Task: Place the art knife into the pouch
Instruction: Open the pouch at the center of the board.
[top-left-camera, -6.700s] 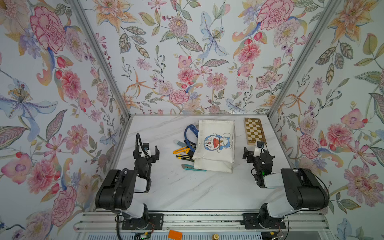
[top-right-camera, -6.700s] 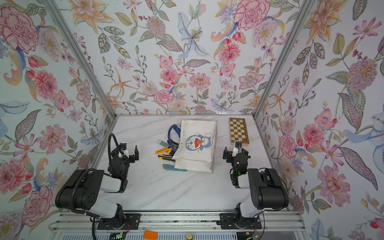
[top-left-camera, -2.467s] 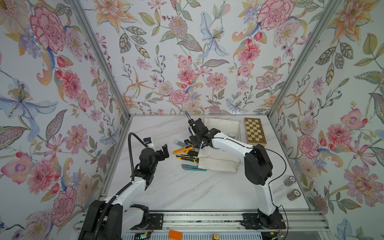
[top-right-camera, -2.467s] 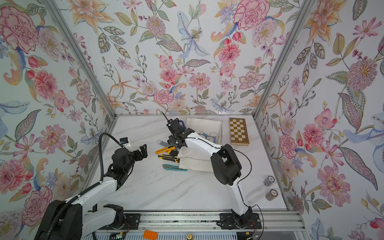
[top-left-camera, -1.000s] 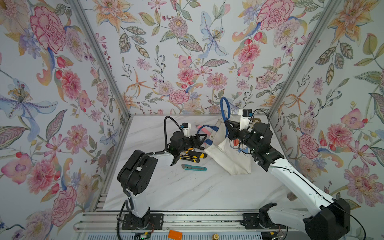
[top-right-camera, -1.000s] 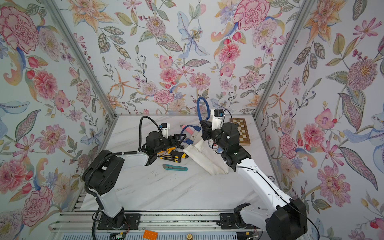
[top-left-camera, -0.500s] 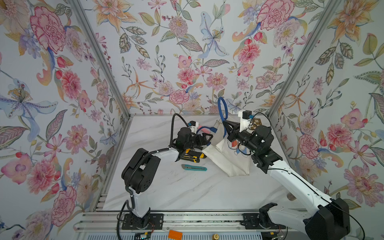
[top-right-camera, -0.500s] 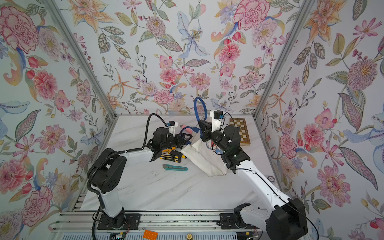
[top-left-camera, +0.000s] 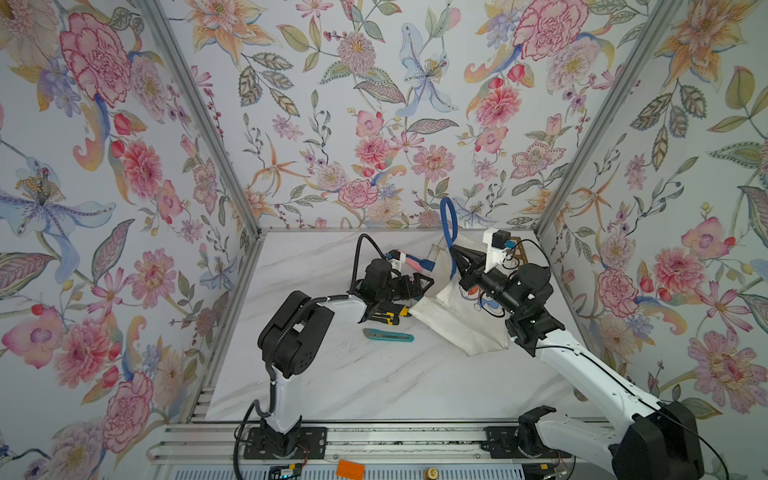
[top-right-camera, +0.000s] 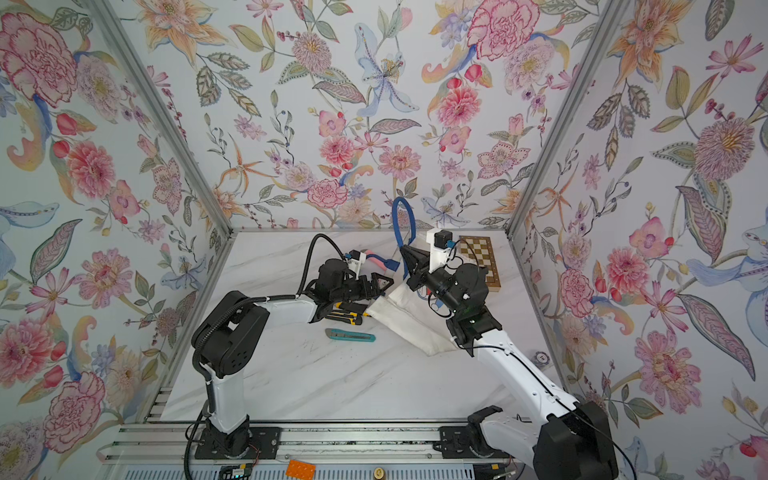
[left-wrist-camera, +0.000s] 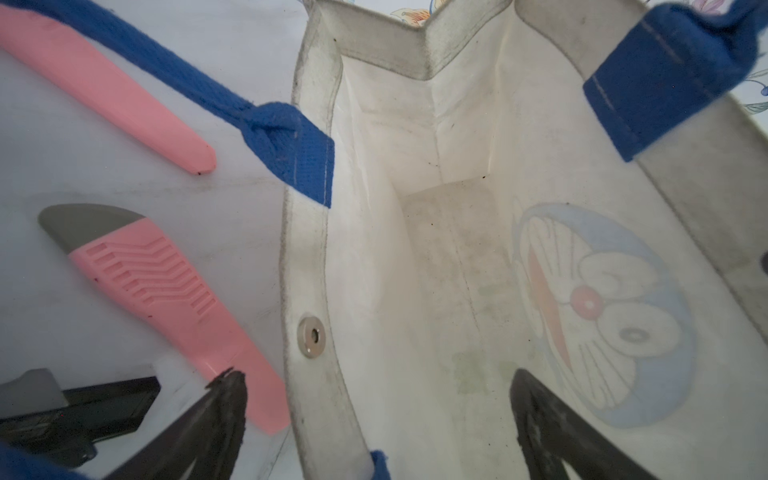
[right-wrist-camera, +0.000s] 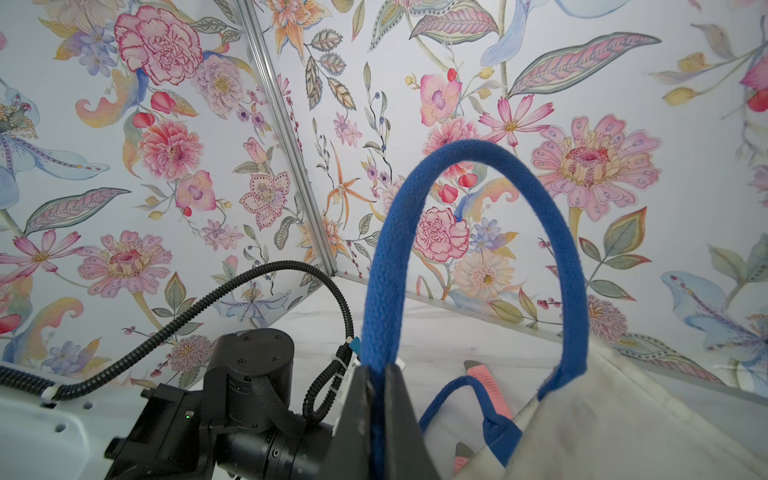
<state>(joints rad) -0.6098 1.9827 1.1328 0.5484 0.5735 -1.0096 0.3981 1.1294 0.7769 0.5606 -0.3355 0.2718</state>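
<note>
The white pouch (top-left-camera: 465, 320) (top-right-camera: 411, 320) lies tilted on the marble table, its mouth held up. My right gripper (right-wrist-camera: 376, 370) (top-left-camera: 457, 253) is shut on one blue strap handle (right-wrist-camera: 478, 166) and holds it raised. My left gripper (left-wrist-camera: 376, 374) (top-right-camera: 380, 282) is open at the mouth, one finger (left-wrist-camera: 536, 415) inside the pouch (left-wrist-camera: 436, 249) and the other outside its rim. Several art knives lie on the table, none held: two pink (left-wrist-camera: 166, 282) (left-wrist-camera: 104, 91), a yellow-black one (top-left-camera: 384, 318) under the left wrist, a teal one (top-left-camera: 388, 335) (top-right-camera: 350, 335) nearer the front.
A wooden chequered board (top-right-camera: 480, 257) lies at the back right, behind the right arm. A small round object (top-right-camera: 540, 356) sits at the table's right edge. The pouch's second blue strap (left-wrist-camera: 286, 145) trails on the table among the pink knives. Flowered walls close three sides.
My left gripper has moved right to the pouch's mouth and stays open. The right gripper keeps the strap raised and has shifted slightly right.
</note>
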